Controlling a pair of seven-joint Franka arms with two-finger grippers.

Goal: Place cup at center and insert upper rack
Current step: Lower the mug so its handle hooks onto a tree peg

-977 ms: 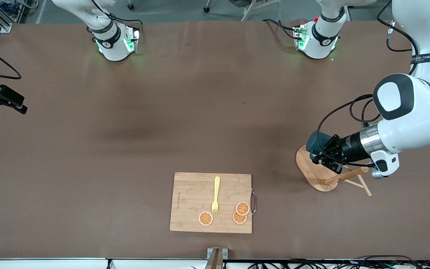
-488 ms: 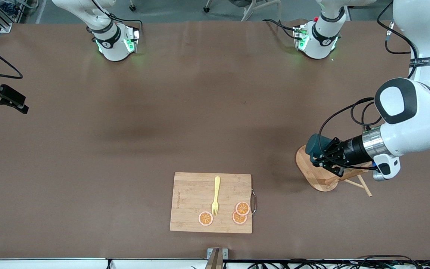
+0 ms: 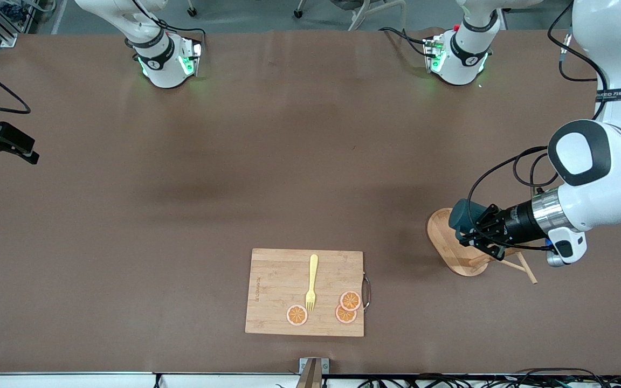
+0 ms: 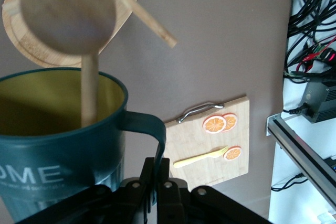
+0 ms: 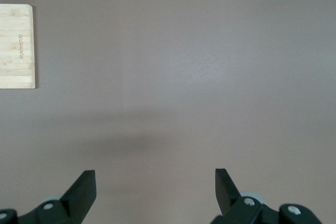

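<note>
Your left end effector (image 3: 475,235) grips the cup (image 3: 464,214) by its handle over the upper rack (image 3: 459,253); right end effector (image 5: 155,187) waits, released; centering and insertion remain.

Upper rack (image 3: 453,249) post partly hidden under left gripper (image 3: 471,235) in front view; cup (image 4: 58,148) base and lettering cropped in left wrist view.
</note>
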